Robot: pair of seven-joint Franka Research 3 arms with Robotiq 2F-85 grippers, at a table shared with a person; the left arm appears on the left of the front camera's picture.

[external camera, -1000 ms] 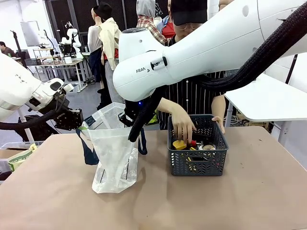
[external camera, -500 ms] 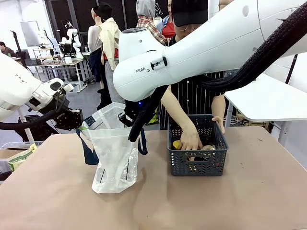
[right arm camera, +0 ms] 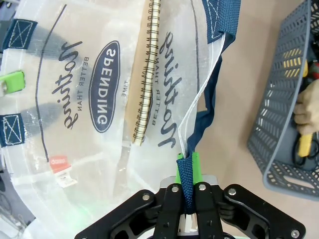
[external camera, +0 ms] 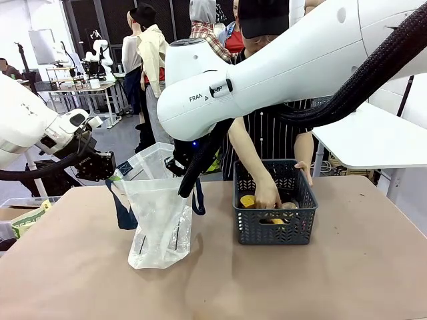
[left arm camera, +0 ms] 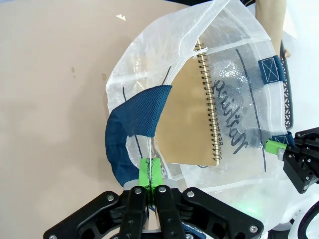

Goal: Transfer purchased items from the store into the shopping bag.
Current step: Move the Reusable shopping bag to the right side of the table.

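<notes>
The shopping bag (external camera: 160,220) stands on the counter (external camera: 333,280) just left of the basket (external camera: 273,230). It is translucent white with navy straps, and a tan spiral notebook (left arm camera: 192,114) is already inside. My left claw (left arm camera: 149,172) is pinched tight on its rim and my right claw (right arm camera: 187,168) is clamped on a strap, spreading the mouth. The person's hand (external camera: 267,195) has dipped lower into the basket beside a yellow-topped item (external camera: 248,201). I judge another item is coming.

Translucent shopping bag (external camera: 160,220) stands upright on table (external camera: 320,280), mouth open, between left gripper (external camera: 112,173) and right gripper (external camera: 181,163) at its rim. Just right of it: dark grey basket (external camera: 275,232). Person's hand (external camera: 267,195) reaches inside, beside a yellow item (external camera: 247,201).
</notes>
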